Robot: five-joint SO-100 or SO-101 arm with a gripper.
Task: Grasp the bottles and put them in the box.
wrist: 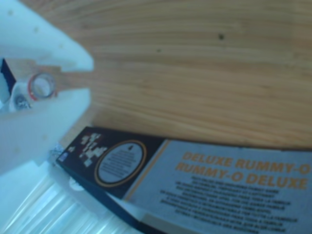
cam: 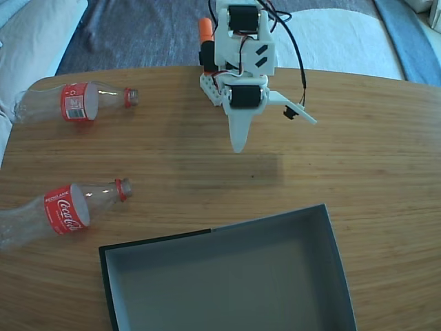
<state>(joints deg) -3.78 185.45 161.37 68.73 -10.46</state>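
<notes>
Your desk (cam: 358,158) fills the fixed view, a broad wooden top with light grain, and it fills the upper part of the wrist view too. Down at the bottom edge of the fixed view sits the box (cam: 331,234), black outside and grey inside, open side up with nothing in it, its far wall running at a slant across the wood. In the wrist view you get a box wall (wrist: 219,180) from the outside, a dark panel with an oval emblem beside a grey panel printed DELUXE RUMMY-O in orange. Your arm (cam: 241,48) stands at the top centre of the fixed view, white with black motor blocks and an orange part behind it, a black cable looping off to its right side. Over on the left of that view you have two bottles, both lying flat on the wood, both well apart from the box's inside. The upper bottle (cam: 76,101) lies near the far edge, neck pointing right; the lower bottle (cam: 65,209) lies just left of the box's near corner, Coca-Cola label up, neck also pointing right. Your end effector (cam: 272,127) hangs over bare wood between arm base and box, one white finger pointing down, the other splayed out to the right, so it's spread wide and holding nothing. In the wrist view the white fingers (wrist: 44,44) frame a red-ringed bottle mouth (wrist: 41,86).
</notes>
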